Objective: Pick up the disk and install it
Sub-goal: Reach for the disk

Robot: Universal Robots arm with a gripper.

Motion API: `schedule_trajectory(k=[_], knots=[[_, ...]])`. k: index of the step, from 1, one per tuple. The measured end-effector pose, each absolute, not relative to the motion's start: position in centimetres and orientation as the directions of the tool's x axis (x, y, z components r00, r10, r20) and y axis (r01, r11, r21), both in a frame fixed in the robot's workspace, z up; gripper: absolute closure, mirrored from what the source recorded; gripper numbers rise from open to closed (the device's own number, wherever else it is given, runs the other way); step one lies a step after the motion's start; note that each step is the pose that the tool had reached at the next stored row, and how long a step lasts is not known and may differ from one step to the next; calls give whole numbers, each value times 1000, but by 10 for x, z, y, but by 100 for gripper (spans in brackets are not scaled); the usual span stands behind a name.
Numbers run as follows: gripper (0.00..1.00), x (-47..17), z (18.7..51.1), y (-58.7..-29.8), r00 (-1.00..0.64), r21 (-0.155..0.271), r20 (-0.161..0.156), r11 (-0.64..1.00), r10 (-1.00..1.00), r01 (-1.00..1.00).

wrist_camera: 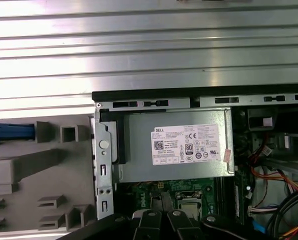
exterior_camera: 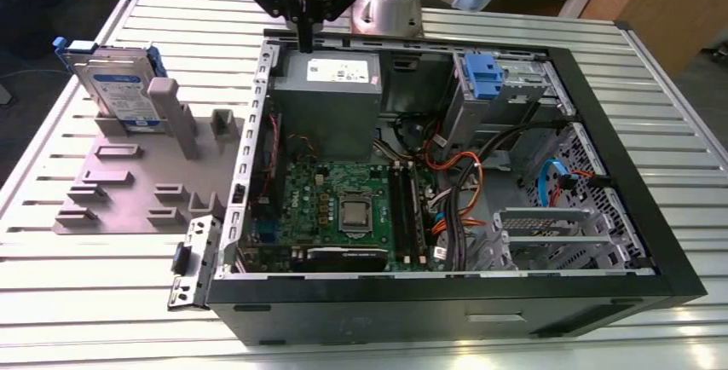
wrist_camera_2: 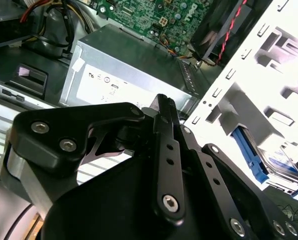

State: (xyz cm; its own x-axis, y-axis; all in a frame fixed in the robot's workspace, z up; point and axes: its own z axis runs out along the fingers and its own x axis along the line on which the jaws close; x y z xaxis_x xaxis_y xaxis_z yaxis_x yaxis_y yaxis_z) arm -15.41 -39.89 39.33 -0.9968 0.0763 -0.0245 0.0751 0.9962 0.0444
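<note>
The claw (exterior_camera: 307,39) hangs with its fingers pressed together and nothing between them, just above the back rim of the computer case (exterior_camera: 432,315) and the grey power supply (exterior_camera: 327,97) inside it. The disk (exterior_camera: 114,80) stands upright in the grey fixture (exterior_camera: 125,191) on the table (exterior_camera: 68,302), well apart from the claw, toward the exterior view's left. My worry is that a drop here would drive the tips into the power supply or the rim, and that fingers held together could topple the standing disk. I count one claw, one disk, one fixture, one computer case, one power supply and one blue latch (exterior_camera: 482,72)
</note>
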Motion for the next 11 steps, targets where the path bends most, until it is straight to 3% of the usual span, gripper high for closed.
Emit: schedule_trajectory(k=[11], knots=[[89, -157, 393, -399, -997, 44, -24, 996, 76, 75]])
